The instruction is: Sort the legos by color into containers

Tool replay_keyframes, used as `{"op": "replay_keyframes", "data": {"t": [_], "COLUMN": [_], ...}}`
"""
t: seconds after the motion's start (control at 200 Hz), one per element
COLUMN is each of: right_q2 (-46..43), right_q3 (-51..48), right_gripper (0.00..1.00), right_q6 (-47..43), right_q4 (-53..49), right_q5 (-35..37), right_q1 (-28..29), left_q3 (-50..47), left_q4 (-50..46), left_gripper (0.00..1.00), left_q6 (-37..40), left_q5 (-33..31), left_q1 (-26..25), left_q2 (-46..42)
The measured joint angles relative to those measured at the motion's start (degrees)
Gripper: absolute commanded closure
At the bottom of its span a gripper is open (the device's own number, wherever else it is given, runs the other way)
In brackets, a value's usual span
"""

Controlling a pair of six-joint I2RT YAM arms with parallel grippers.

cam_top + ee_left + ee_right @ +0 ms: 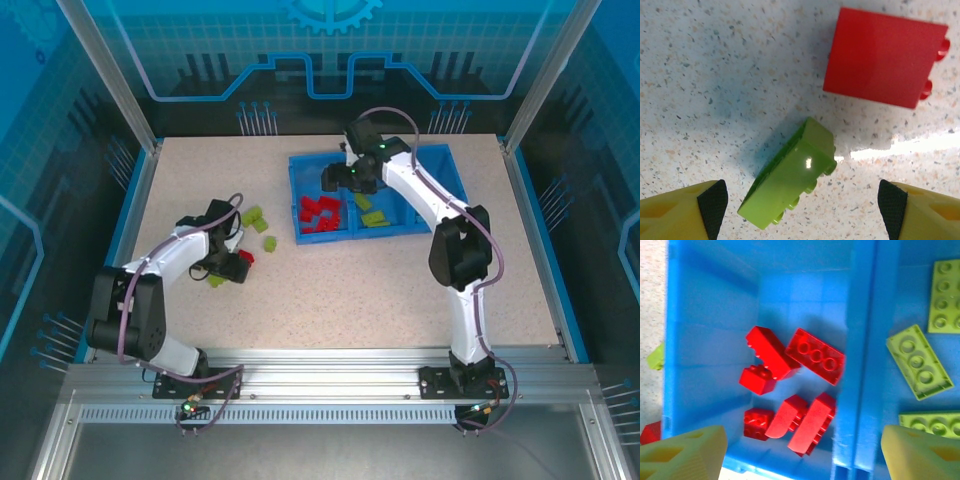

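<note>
Top external view: the blue tray lies on the speckled worktop toward 1 o'clock from its centre. Its 9 o'clock compartment holds a heap of red bricks; the next compartment, toward 3 o'clock, holds flat green bricks. The right end effector hangs over the tray's 12 o'clock side. A few loose green pieces lie on the worktop just off the tray's 9 o'clock wall. The left end effector is low over the worktop at about 9 o'clock from centre.

Left wrist view: the left end effector has its jaws spread wide and holds nothing. Its black pads stand clear on either side of a green brick, which lies on its side with the studs pointing to 4 o'clock. A red brick lies apart from it at 1 o'clock, studs toward 3 o'clock.

Right wrist view: the right end effector is also wide open and empty, with its yellow fingers at the 6 o'clock edge above the tray. Six or so red bricks lie jumbled on the compartment floor, some touching. Beyond the divider wall, at 3 o'clock, three green plates lie flat, two of them underside up. The stud tops are too blurred to read any mark.
</note>
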Motion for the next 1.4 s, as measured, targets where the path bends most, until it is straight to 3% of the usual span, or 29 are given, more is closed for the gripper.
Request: {"op": "replay_keyframes", "data": {"t": [0.28, 0.325, 0.385, 0.525, 0.745, 1.025, 1.23, 1.401], "right_q2": [-3.13, -3.91, -4.98, -7.5, -10.6, -16.46, -22.34, -23.58], "right_q3": [-3.45, -4.0, -4.85, -7.78, -12.94, -19.87, -24.74, -28.28], "right_gripper": [0.17, 0.17, 0.17, 0.16, 0.16, 0.16, 0.16, 0.2], "right_q6": [0.0, 0.0, 0.0, 0.0, 0.0, -0.11, -1.29, -2.34], "right_q4": [0.57, 0.79, 1.2, 2.36, 3.65, 5.09, 5.92, 5.99], "right_q5": [-0.07, -0.04, -0.07, -0.04, -0.04, 0.72, 5.53, 7.32], "right_q1": [-1.68, -1.79, -2.01, -3.17, -5.09, -7.65, -14.86, -20.26], "left_q3": [-0.42, -0.42, -0.42, -0.42, -0.37, 1.97, 10.71, 17.38], "left_q4": [1.25, 1.49, 1.55, 1.97, 2.32, -1.2, -2.54, 2.51], "left_gripper": [0.23, 0.29, 0.44, 0.51, 0.81, 0.87, 0.85, 0.84], "left_q6": [4.92, 5.14, 5.64, 6.23, 6.19, 2.54, -3.67, -10.21], "left_q5": [0.35, 0.35, 0.28, -0.13, 0.15, 1.92, 9.57, 15.85], "left_q1": [0.57, 0.76, 1.05, 1.33, 1.36, 1.36, 0.76, -8.0], "left_q2": [2.82, 4.26, 6.01, 7.76, 7.5, -0.15, -8.87, -8.31]}}
